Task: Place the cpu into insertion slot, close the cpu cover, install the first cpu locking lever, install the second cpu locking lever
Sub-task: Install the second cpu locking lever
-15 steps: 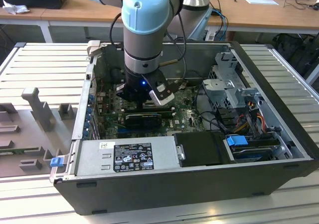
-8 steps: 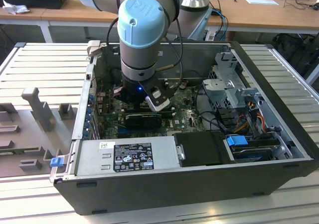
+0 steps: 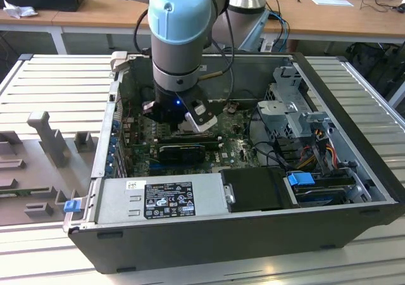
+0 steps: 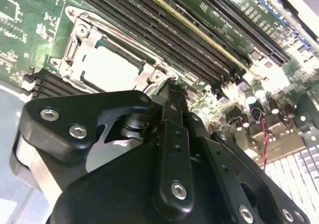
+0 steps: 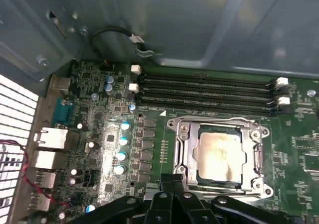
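The cpu (image 5: 218,157), a pale square chip with a brownish smear, lies in the insertion slot (image 5: 182,134) on the green board. The cpu cover (image 5: 219,123), a silver frame, lies flat around it. The locking levers lie down along the frame. My gripper (image 5: 172,183) is shut with nothing between its black fingers, its tips close over the board at the socket's edge nearest me. In the second wrist view the gripper (image 4: 169,89) points at the board right beside the cpu (image 4: 107,68). In the exterior view the gripper (image 3: 183,117) hangs inside the open computer case.
Long black memory slots (image 5: 204,92) run just beyond the socket, and capacitors (image 5: 122,142) stand beside it. A black card (image 3: 183,152), the power supply (image 3: 158,199), a drive cage (image 3: 294,101) and cables (image 3: 316,145) crowd the case. Grey fixtures (image 3: 44,139) sit at the exterior view's left.
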Controlling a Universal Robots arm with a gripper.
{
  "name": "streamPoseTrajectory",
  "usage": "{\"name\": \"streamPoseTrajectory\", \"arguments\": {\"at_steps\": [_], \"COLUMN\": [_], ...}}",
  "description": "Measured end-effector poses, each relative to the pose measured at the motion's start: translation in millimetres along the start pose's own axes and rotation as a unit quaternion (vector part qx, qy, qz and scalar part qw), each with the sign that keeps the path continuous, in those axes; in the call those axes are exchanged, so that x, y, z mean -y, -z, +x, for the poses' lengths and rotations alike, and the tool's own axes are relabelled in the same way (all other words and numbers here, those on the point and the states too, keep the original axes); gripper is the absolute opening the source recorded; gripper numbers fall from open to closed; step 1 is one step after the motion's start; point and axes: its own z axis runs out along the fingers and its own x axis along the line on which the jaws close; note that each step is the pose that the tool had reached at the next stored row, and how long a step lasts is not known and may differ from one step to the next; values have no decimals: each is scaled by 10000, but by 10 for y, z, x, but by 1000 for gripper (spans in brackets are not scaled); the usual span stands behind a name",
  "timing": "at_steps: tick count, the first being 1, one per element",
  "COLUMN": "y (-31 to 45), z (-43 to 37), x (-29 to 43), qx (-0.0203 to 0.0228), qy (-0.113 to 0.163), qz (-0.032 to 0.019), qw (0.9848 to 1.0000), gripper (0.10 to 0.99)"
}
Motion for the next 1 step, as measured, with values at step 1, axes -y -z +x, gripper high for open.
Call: {"name": "streamPoseTrajectory", "arguments": {"at_steps": [1], "y": [20], "z": [0], "x": [-6], "qx": [0], "qy": [0], "qz": [0], "qw": [10000], "gripper": [106]}}
